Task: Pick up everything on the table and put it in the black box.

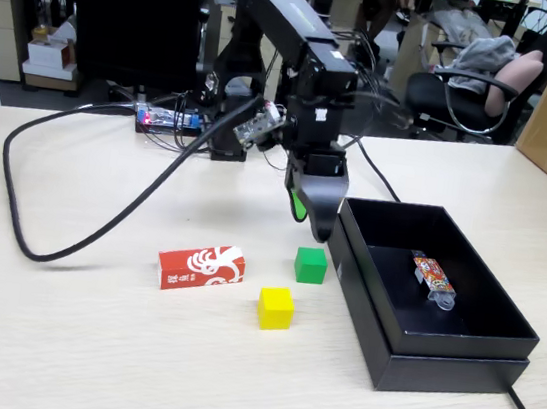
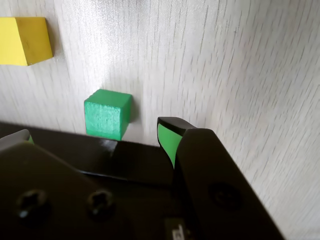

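**Fingers hanging just behind the green cube**

The fingers [image 1: 314, 220] are hanging over the tabletop [image 1: 84, 341], pointing down and carrying nothing. In the wrist view one green-padded fingertip [image 2: 167, 137] is showing clearly at centre, and only a sliver of the other is peeking in at the left edge, so they are standing spread with a wide gap between them.

The green cube [image 2: 107, 113] is lying just ahead of that gap in the wrist view, nearer the right fingertip than the left one, and not yet between the two. In the fixed view the same cube [image 1: 311, 264] is sitting just below and in front of the fingers, close beside the near-left wall of the black box [image 1: 405, 358]. It has no long axis to speak of; its faces are sitting slightly turned against the line of the fingers, so a small forward reach and a descent look like what the coming move needs, with a little twist perhaps helping.

Further out, the yellow cube [image 1: 275, 307] is resting near the green one, toward the camera in the fixed view, and the red carton [image 1: 202, 267] is lying to their left, its long side running roughly left to right. All three are waiting outside the box. Inside the box only an orange candy wrapper [image 1: 432, 276] is lying.
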Available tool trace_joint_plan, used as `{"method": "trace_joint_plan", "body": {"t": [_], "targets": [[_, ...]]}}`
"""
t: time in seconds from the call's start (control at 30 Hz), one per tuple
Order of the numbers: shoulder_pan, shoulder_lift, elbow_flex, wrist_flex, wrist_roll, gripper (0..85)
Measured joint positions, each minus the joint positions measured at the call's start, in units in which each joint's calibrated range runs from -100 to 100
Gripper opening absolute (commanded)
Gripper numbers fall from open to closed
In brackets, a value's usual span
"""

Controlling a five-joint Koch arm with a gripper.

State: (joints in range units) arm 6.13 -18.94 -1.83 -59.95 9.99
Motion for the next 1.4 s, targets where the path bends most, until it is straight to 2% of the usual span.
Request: {"method": "trace_joint_plan", "body": {"t": [0.67,1.07,1.4], "targets": [[0.63,20.52,10.32,0.0,-0.1,44.4],[0.68,24.45,12.33,0.0,0.49,26.3],[0.29,24.45,12.33,0.0,0.44,25.5]]}}
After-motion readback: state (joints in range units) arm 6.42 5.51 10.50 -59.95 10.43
